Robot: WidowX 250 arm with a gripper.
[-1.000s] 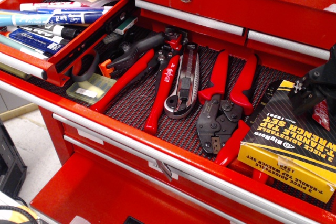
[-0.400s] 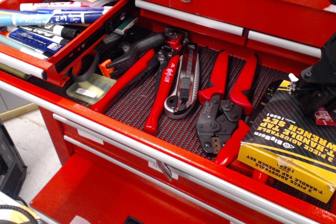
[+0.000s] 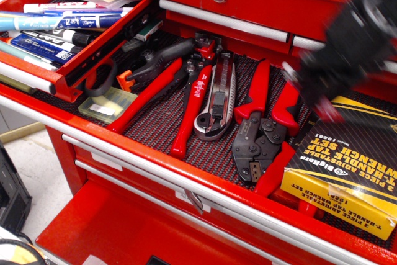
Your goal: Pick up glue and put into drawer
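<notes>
My gripper (image 3: 315, 86) is a black motion-blurred shape above the right part of the wide open drawer (image 3: 205, 153), over the red pliers' handles. It is shut on the glue (image 3: 329, 114). The glue's red body shows below the fingers and a white tip shows at their left. The blur hides the exact grip. The drawer has a dark mesh liner and holds hand tools.
A smaller open drawer (image 3: 93, 48) at the upper left holds blue-and-white marker pens (image 3: 74, 20). The wide drawer holds red-handled crimping pliers (image 3: 263, 128), a utility knife (image 3: 217, 100), red-handled cutters (image 3: 167, 85) and a yellow-and-black tap wrench box (image 3: 347, 166). A bottom drawer (image 3: 124, 234) stands open below.
The gripper has moved left and up with the glue, from the right edge over the tap wrench box to above the pliers' handles. It is now blurred by motion.
</notes>
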